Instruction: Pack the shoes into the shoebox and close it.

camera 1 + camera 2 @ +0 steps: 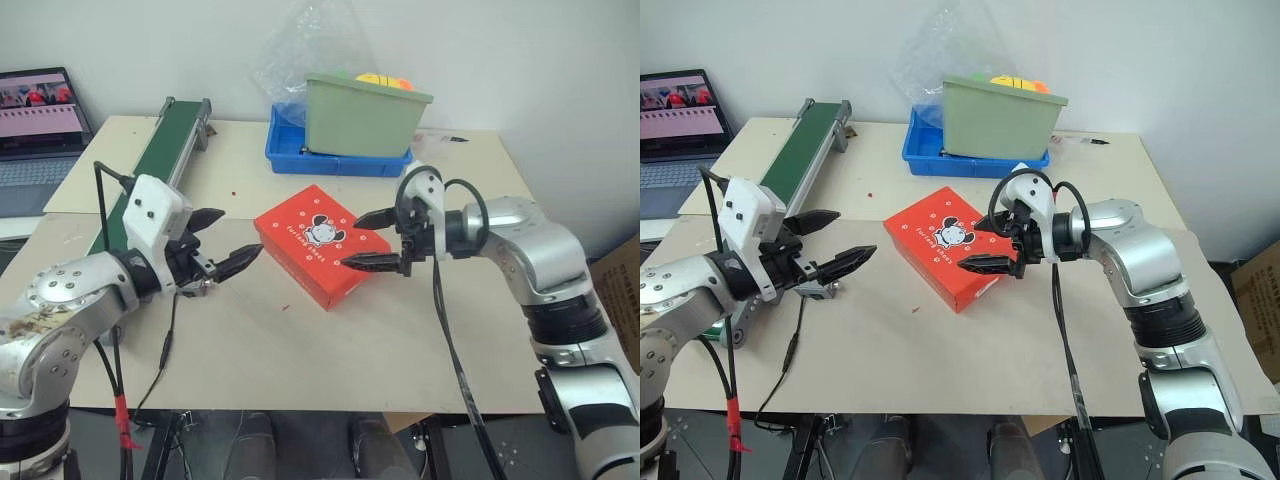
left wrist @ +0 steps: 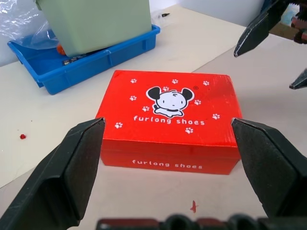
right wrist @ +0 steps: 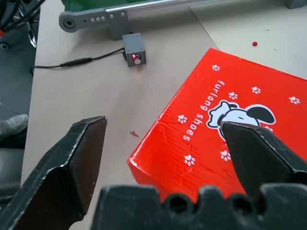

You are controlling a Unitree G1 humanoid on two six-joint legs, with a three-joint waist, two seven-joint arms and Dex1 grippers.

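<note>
While you scan from your left, note the laptop (image 1: 35,120) at the far left edge, then the green conveyor belt (image 1: 160,150) running back along the table (image 1: 300,350), with a small grey switch box (image 3: 134,48) and its cable beside the belt's near end; left gripper (image 1: 222,243) hovers above the tabletop with its fingers spread wide, holding nothing, pointing toward the shoebox (image 1: 320,243) and standing apart from it; the shoebox sits near the middle of the table, lid down and flat, red with white paw prints and a cartoon mouse face on top, turned at an angle to the table edge; shoes cannot be seen, so you cannot tell from here whether they lie inside; behind the box, a blue tray (image 1: 290,155) carries a green plastic bin (image 1: 365,115) with something yellow showing over its rim and a clear plastic bag (image 1: 300,50) behind; right gripper (image 1: 375,240) hangs just over the box's right end, fingers wide apart, gripping nothing, one fingertip above the lid, the other near its right edge; whether either fingertip touches the lid you cannot tell
</note>
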